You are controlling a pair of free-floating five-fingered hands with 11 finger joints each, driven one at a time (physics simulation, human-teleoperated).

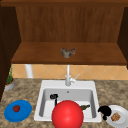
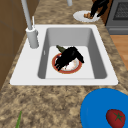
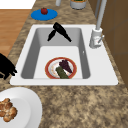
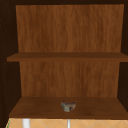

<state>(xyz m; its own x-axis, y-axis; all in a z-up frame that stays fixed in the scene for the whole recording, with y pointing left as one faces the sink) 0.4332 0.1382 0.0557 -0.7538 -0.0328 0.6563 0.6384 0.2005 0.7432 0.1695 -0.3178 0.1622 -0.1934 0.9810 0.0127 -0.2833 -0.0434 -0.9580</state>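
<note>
**Left hand low in the sink, right hand at the white plate**

You have the left hand [image 1: 53, 96] down inside the sink [image 1: 40, 100], over the left part of the basin. In the left side view its fingers [image 2: 60, 65] reach out straight and relaxed above the red-rimmed plate [image 2: 76, 70] on the sink floor; whether they touch it you cannot tell. In the right side view that plate carries a green vegetable [image 3: 61, 72] and a dark purple one [image 3: 65, 65], both lying beyond the fingers toward the right end of the basin.

Your right hand [image 1: 104, 110] hangs at the left rim of the white plate [image 1: 123, 112] on the table, right of the sink. A brown piece of food [image 1: 115, 116] lies on that plate just beside the fingers; you cannot tell whether they are curled or straight.

Well left of the left hand, a blue plate [image 1: 23, 111] on the table holds a tomato [image 1: 16, 108]. The faucet [image 1: 68, 78] stands behind the sink, and a small grey object [image 1: 68, 52] sits on the shelf above.
</note>
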